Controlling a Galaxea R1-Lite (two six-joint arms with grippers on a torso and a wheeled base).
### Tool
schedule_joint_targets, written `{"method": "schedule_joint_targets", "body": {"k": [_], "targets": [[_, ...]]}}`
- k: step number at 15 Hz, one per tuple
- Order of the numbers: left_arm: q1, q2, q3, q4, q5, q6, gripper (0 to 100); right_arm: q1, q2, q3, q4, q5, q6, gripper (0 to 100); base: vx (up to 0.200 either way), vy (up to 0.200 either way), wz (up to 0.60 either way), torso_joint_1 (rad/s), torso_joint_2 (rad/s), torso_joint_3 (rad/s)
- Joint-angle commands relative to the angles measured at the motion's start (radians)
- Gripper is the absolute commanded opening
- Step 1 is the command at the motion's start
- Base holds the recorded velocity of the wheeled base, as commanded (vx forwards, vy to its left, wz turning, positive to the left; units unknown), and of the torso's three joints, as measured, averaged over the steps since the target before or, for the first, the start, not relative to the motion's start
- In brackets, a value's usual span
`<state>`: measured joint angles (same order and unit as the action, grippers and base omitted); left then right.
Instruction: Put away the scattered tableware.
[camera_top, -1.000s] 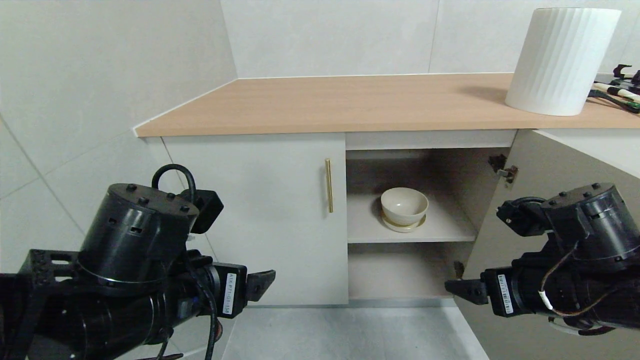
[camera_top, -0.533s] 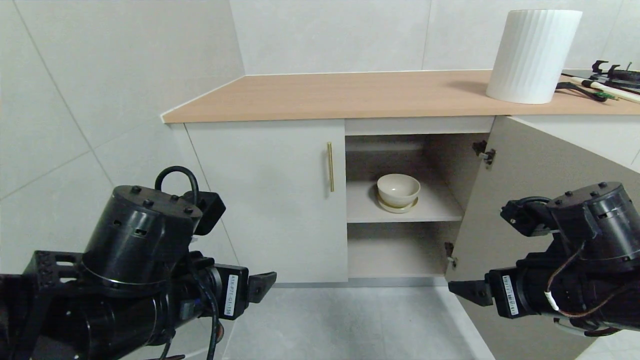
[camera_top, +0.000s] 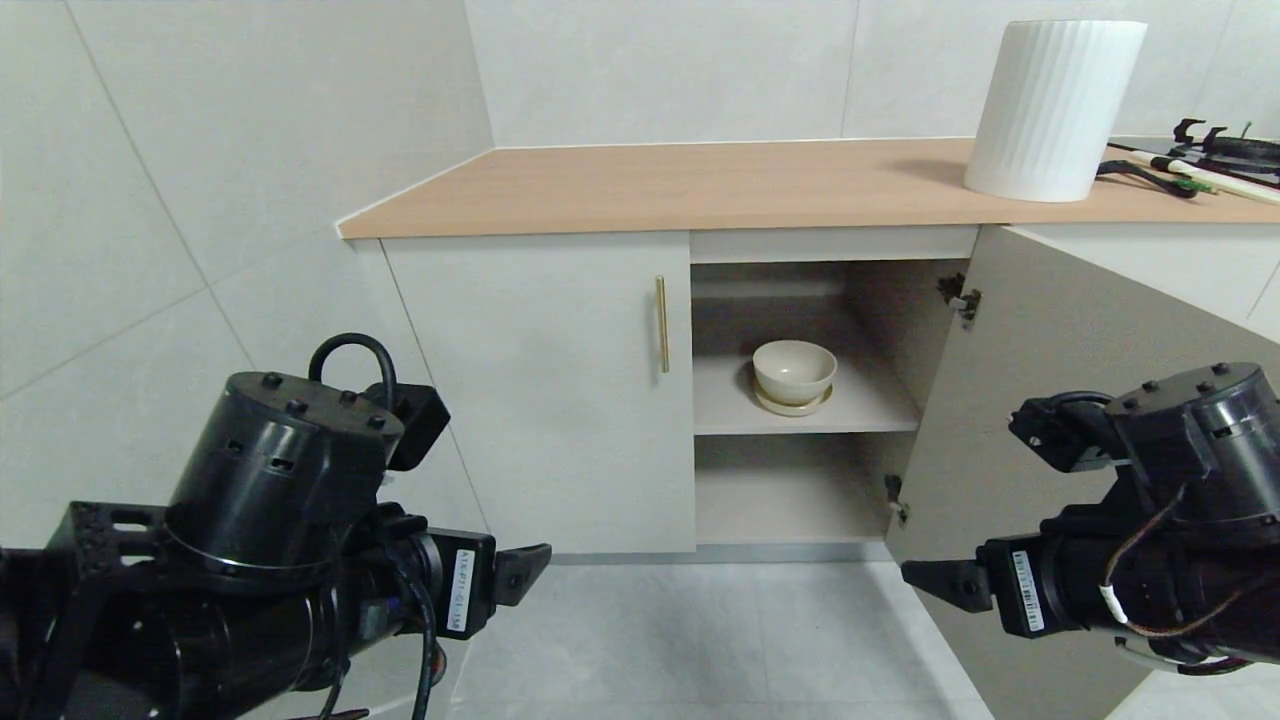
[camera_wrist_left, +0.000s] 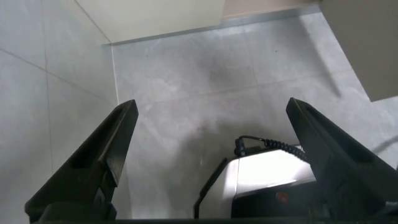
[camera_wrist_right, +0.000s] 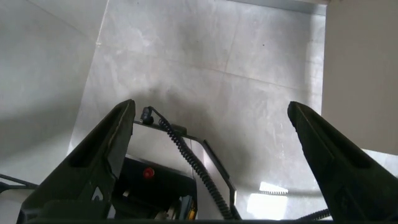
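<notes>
A low cabinet with a wooden countertop stands in the far corner of a tiled room, with pale floor tiles in front of it. Its left door is closed. Its right door is swung open toward the near right, baring two compartments split by a shelf.

The two arms sit low and near, one on each side of the open compartment and well apart from it. The left gripper is at the near left, in front of the closed door. Its jaws are spread wide, and the wrist view shows floor tile between the fingers. The right gripper is at the near right, close beside the open door. Its jaws are likewise spread wide over the floor.

A tall white ribbed container stands upright on the right part of the countertop.

The bowl, cream-coloured and upright, sits on a saucer on the shelf in the upper compartment, toward its left side and a little back from the front edge. It lies far ahead of both sets of jaws, roughly between them in the left-right sense, higher than both and touching neither.

A slim brass handle runs vertically along the right edge of the closed door, just left of the bowl. Some long-handled utensils lie on the countertop at the far right, beyond the ribbed container.
</notes>
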<state>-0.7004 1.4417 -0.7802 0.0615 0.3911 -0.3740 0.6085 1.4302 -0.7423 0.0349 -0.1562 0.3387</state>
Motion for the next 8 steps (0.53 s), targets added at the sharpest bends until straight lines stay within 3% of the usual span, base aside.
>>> {"method": "schedule_joint_targets", "body": {"k": [1, 5, 8], "targets": [[-0.001, 0.002, -0.001, -0.003, 0.0, 0.0, 100, 0.0, -0.002, 0.0, 0.0, 0.0, 0.0, 100, 0.0, 0.0, 0.0, 0.0, 0.0, 0.0], [-0.001, 0.002, -0.001, -0.011, 0.002, 0.0, 100, 0.0, -0.004, 0.0, 0.002, -0.006, 0.0, 100, 0.0, 0.0, 0.0, 0.0, 0.0, 0.0], [-0.001, 0.002, -0.001, -0.011, 0.002, 0.0, 100, 0.0, -0.028, -0.005, 0.057, -0.013, -0.033, 100, 0.0, -0.2, 0.0, 0.001, 0.0, 0.007]]}}
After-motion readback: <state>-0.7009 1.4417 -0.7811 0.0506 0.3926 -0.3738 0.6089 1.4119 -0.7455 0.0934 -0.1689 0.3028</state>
